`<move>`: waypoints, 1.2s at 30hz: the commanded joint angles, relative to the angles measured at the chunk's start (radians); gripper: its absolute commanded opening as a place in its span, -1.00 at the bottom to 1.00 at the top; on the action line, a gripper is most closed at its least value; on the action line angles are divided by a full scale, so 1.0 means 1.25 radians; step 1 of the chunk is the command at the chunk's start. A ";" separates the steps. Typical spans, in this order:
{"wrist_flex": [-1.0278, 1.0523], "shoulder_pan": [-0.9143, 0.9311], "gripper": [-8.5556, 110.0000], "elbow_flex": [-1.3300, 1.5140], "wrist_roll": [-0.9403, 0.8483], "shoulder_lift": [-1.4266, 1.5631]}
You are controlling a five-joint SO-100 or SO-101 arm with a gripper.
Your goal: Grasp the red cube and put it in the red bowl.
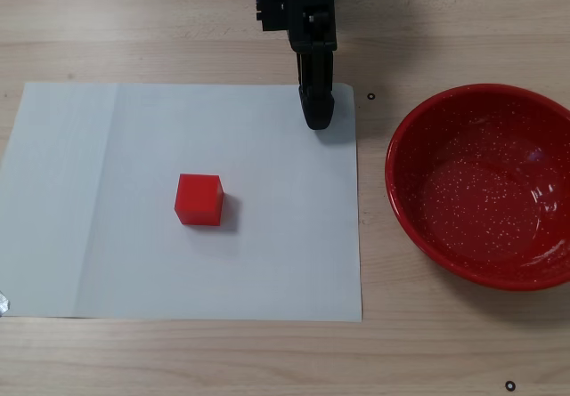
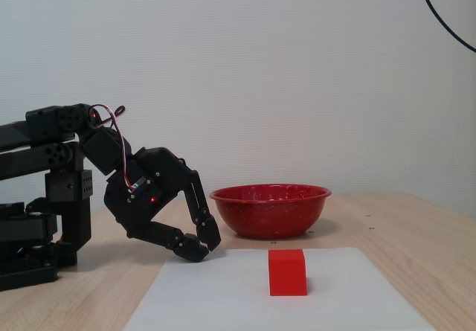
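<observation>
The red cube sits on a white sheet of paper, near the sheet's middle; in a fixed view from the side the red cube rests alone. The red bowl stands off the sheet at the right, with nothing in it; from the side the red bowl is behind the cube. My black gripper hangs low over the sheet's far edge, well apart from the cube. Seen from the side, the gripper has its fingertips together, shut on nothing.
The wooden table carries the sheet and bowl. The arm's base stands at the left of the side view. Small black marks dot the wood near the bowl and near the front edge.
</observation>
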 commanded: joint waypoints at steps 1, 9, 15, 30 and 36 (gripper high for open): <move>0.006 0.020 -0.85 0.006 0.029 -0.009; 0.006 0.020 -0.85 0.006 0.029 -0.009; 0.006 0.020 -0.85 0.006 0.031 -0.009; 0.002 0.004 -0.85 -0.004 0.060 -0.038; -0.018 -0.028 -0.85 -0.044 0.098 -0.093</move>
